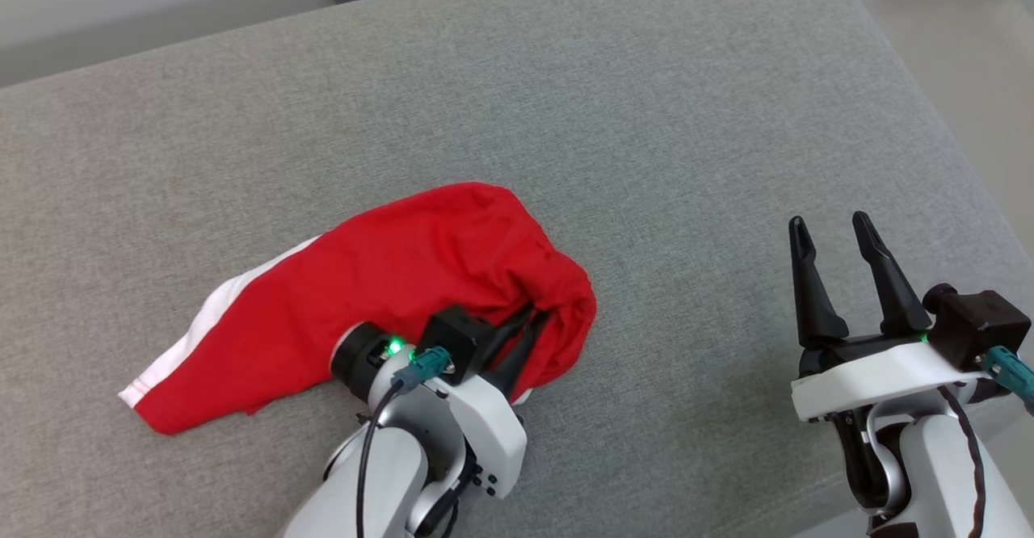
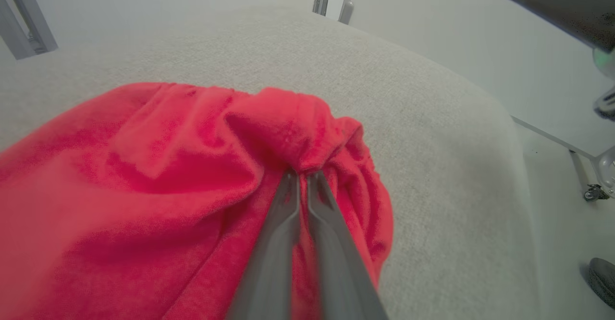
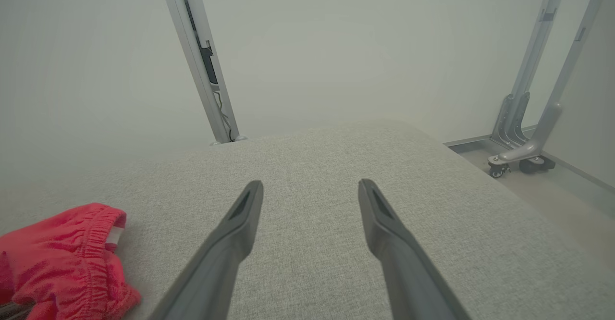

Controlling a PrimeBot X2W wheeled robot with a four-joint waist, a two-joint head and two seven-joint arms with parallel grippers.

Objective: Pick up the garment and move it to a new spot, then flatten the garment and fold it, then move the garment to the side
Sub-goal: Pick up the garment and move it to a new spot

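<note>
Head view. Finds the red garment (image 1: 404, 271), white-trimmed at its left end, lying bunched and creased on the grey fabric desk (image 1: 646, 118), left of centre and towards the near edge. Finds the left tool (image 1: 539, 314) pinched shut on a gathered fold at the garment's right end, with the fingers sunk into the cloth. Places the right tool (image 1: 829, 221) well apart to the right, jaws spread wide and gripping nothing, over bare desk.

Left wrist view. Looks along the left tool (image 2: 300, 173), fingers pressed together, with the garment (image 2: 144, 176) puckered tight at the tips. Shows most of the cloth resting on the desk (image 2: 432, 142). Cannot tell whether the pinched fold is lifted clear.

Right wrist view. Looks between the parted fingers of the right tool (image 3: 310, 185) at the plain desk (image 3: 336, 156). Catches an elastic-gathered edge of the garment (image 3: 62, 248) at the lower left, well apart from those fingers.

Judging from all this: stands at the very first step, with the grasp made, though whether the garment's pinched end is raised and being carried stays unclear. Leaves the rest to do: flattening, folding, and setting aside. Shows no flattening or folding so far, going by the crumpled cloth.
</note>
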